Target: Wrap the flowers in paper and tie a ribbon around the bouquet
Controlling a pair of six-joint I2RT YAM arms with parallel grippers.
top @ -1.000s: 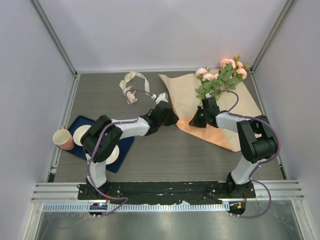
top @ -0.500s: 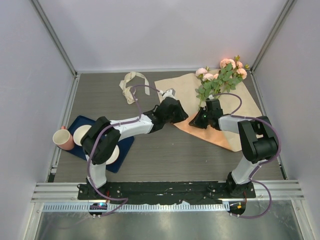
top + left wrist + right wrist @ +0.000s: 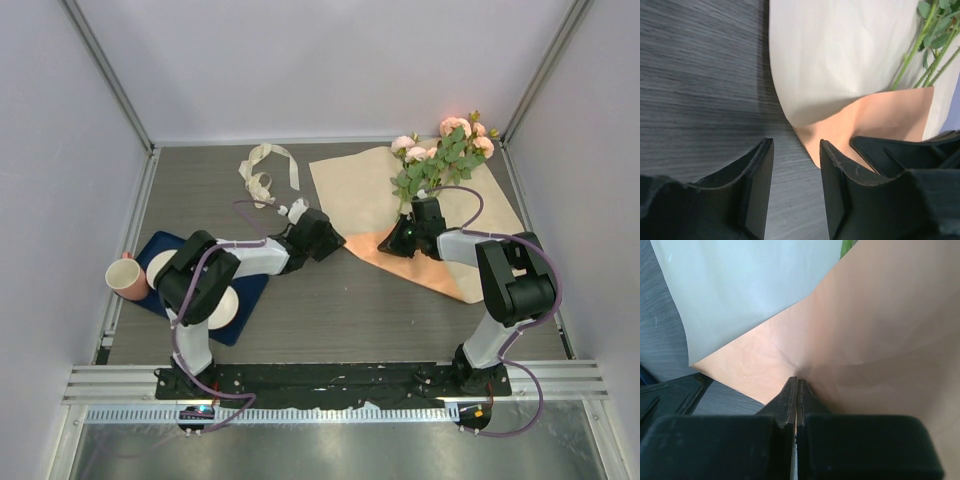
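The paper [image 3: 365, 195] lies at the back right, cream face up, with its near corner folded over to show orange [image 3: 430, 265]. The flowers [image 3: 445, 150], pink roses with green leaves, rest on its far edge, their stems [image 3: 920, 45] running down the sheet. My right gripper [image 3: 388, 244] is shut on the orange fold [image 3: 805, 340], jaws pinched together at the crease [image 3: 796, 385]. My left gripper [image 3: 338, 240] is open just left of the paper's near edge [image 3: 840, 55], with only table between its fingers [image 3: 757, 190]. The ribbon [image 3: 265, 170] lies curled at the back, left of the paper.
A dark blue tray [image 3: 250, 295] with white dishes sits at the left front, partly under my left arm. A pink cup [image 3: 125, 278] stands at its left edge. Frame posts and white walls close in the table on three sides.
My left gripper has opened, let go of the paper's left edge and drawn back to the left. The lifted flap has dropped flat, cream face up. The right gripper keeps its grip.
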